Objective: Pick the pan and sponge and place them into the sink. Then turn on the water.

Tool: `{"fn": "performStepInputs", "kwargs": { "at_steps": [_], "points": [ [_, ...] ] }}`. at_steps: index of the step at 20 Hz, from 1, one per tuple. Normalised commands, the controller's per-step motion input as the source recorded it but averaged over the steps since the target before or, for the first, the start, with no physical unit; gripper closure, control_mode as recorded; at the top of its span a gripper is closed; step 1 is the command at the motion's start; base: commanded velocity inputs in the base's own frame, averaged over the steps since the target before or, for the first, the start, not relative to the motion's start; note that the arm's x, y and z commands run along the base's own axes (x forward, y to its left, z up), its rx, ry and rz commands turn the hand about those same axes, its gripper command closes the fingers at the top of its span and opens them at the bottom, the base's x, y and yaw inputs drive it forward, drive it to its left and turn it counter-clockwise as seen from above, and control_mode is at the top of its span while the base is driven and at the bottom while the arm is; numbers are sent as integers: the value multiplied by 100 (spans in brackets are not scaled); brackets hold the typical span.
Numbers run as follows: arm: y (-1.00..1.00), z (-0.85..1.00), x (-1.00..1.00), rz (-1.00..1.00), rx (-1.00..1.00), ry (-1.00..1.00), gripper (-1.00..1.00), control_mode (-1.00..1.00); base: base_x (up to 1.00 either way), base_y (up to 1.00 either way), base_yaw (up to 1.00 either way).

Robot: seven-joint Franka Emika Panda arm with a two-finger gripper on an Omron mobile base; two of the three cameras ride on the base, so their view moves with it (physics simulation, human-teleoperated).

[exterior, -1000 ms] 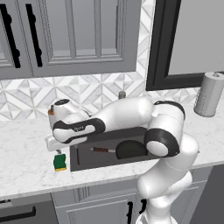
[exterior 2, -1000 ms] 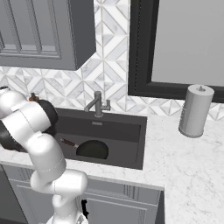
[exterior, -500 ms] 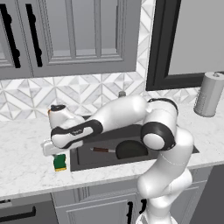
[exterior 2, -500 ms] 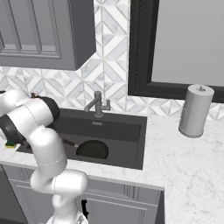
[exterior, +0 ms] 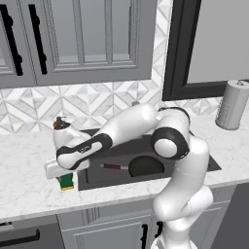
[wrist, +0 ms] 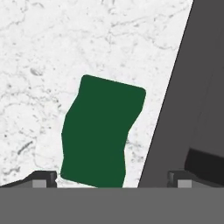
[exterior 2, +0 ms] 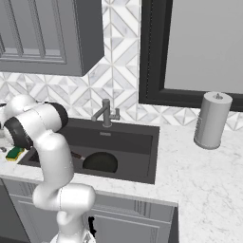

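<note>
Green-topped sponge point(wrist: 100, 135) flat on the marble counter point(exterior: 29, 189) just left of the sink point(exterior: 194, 158), under the wide-open, empty gripper point(wrist: 111, 177), with pan point(exterior: 146, 166) already in the basin, faucet point(exterior 2: 105, 113) behind, paper-towel roll point(exterior 2: 212, 120) far right.

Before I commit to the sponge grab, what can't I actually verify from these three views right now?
- Sponge: hand view shows its green top; near end cut off by the bottom edge. In the left base view the hand covers only a little of its far end.
- Gripper: fingertips barely visible, so height above the sponge is unclear.
- Pan: rim hides part of it in the sink.
- Faucet: handle position too small.
</note>
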Motion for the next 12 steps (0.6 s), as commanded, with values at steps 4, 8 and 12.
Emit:
{"fn": "performStepInputs", "kwargs": {
  "at_steps": [4, 8, 12],
  "points": [
    [14, -23, 0, 0, 0, 0, -100, -100, 0, 0, 0],
    [6, -29, 0, 0, 0, 0, -100, -100, 0, 0, 0],
    [6, -31, 0, 0, 0, 0, -100, -100, 0, 0, 0]
  ]
}}
